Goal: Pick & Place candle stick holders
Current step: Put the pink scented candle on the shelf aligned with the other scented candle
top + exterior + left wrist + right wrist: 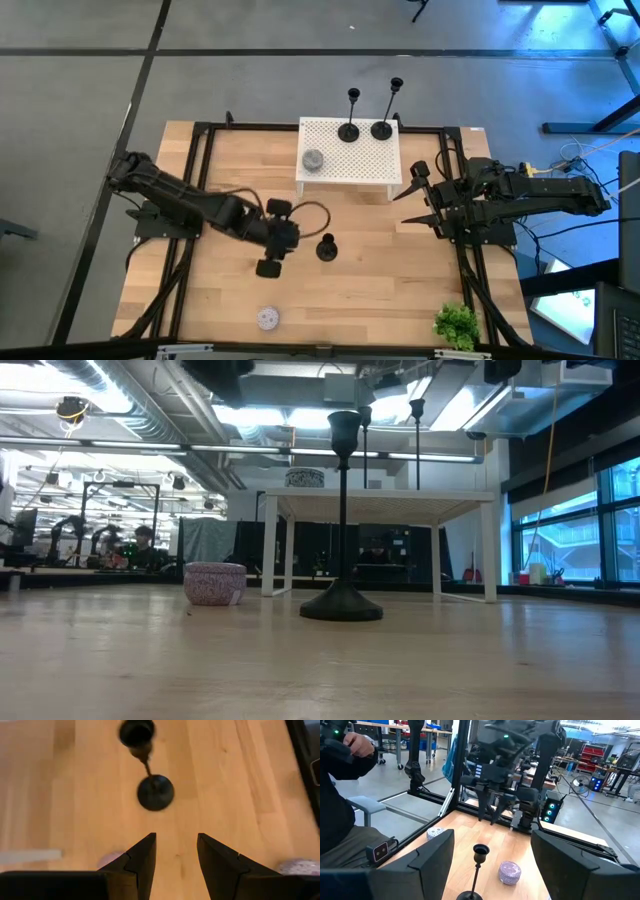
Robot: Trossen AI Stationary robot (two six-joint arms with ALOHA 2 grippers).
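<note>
One black candle stick holder (326, 247) stands upright on its round base (342, 605) on the wooden table, near the middle. It also shows in the left wrist view (150, 770) and the right wrist view (479, 865). Two taller black holders (349, 130) (382, 128) stand on the white perforated stand (340, 165) at the back. My left gripper (292, 238) (176, 840) is open and empty, just left of the lone holder and above the table. My right gripper (412, 195) (492, 850) is open and empty at the right, beside the stand.
A grey disc (313, 160) lies on the stand. A pale patterned disc (267, 318) (214, 582) lies on the table near the front edge. A green plant (457, 325) sits at the front right corner. A black frame (200, 180) runs along the table's sides. A person (340, 795) sits beyond the table.
</note>
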